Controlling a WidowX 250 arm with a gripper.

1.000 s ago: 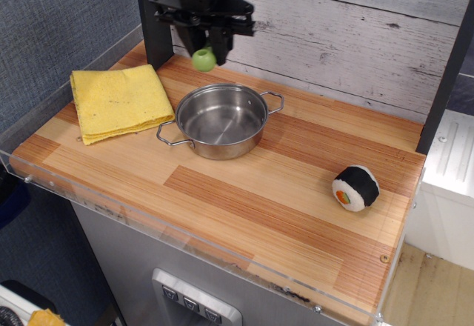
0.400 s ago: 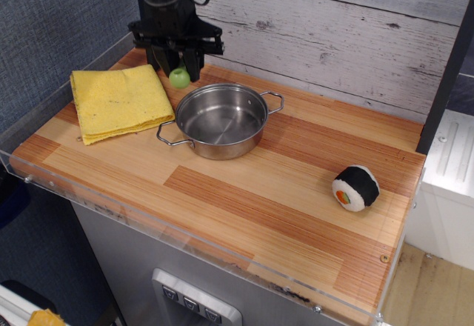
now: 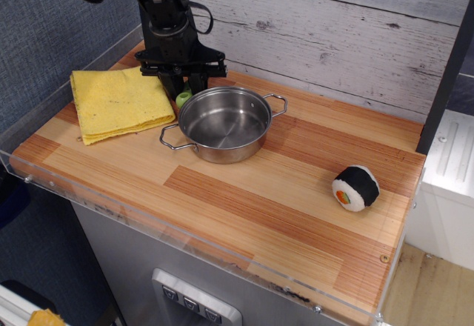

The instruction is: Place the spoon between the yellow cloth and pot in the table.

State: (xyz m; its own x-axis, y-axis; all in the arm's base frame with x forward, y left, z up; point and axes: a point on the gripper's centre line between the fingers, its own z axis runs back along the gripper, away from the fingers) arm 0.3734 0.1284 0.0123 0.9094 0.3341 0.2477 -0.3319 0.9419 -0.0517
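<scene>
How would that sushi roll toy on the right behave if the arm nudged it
The sushi roll toy looks rounded, so it would probably roll or wobble across the table. It seems soft and plush, likely light, squashing rather than breaking. Nothing stands near it to stop it.

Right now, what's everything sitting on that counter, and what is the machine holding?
yellow cloth: one, yellow, folded, back left of the table.
pot: one, shiny steel, two loop handles, right of the cloth.
spoon: one, only its lime-green handle shows, low in the gap between cloth and pot.
sushi roll toy: one, black and white, front right.
table: one, striped wood, clear front edge.
gripper: one, black, down over the spoon; whether it grips is unclear.
</scene>
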